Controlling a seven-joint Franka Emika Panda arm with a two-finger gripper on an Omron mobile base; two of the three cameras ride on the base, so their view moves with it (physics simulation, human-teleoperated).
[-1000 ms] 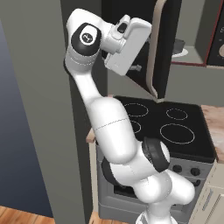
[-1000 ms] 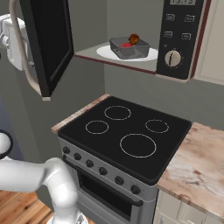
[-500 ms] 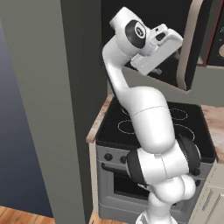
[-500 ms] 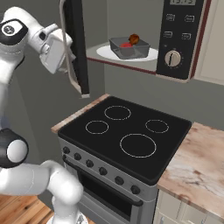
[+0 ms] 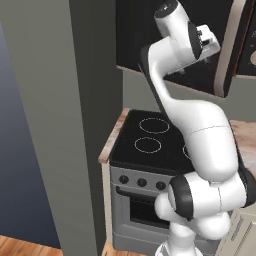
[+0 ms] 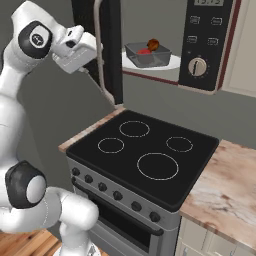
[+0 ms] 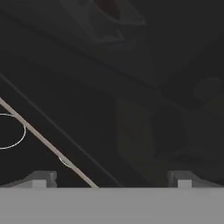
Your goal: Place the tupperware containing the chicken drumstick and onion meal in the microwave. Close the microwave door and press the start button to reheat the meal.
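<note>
- Black glass door (image 6: 111, 45) has swung further toward shut since a second ago; my pincer (image 6: 95, 62), spread wide and empty, presses its outside.
- Tub (image 6: 147, 54) with drumstick (image 6: 153, 44) and onion (image 6: 144, 51) sits on the plate (image 6: 172, 63) in the microwave (image 6: 205, 42).

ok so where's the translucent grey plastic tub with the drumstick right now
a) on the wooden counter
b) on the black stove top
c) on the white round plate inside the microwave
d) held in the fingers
c: the translucent grey plastic tub sits on the white round turntable plate inside the grey microwave, with its black glass door not yet shut.
</note>
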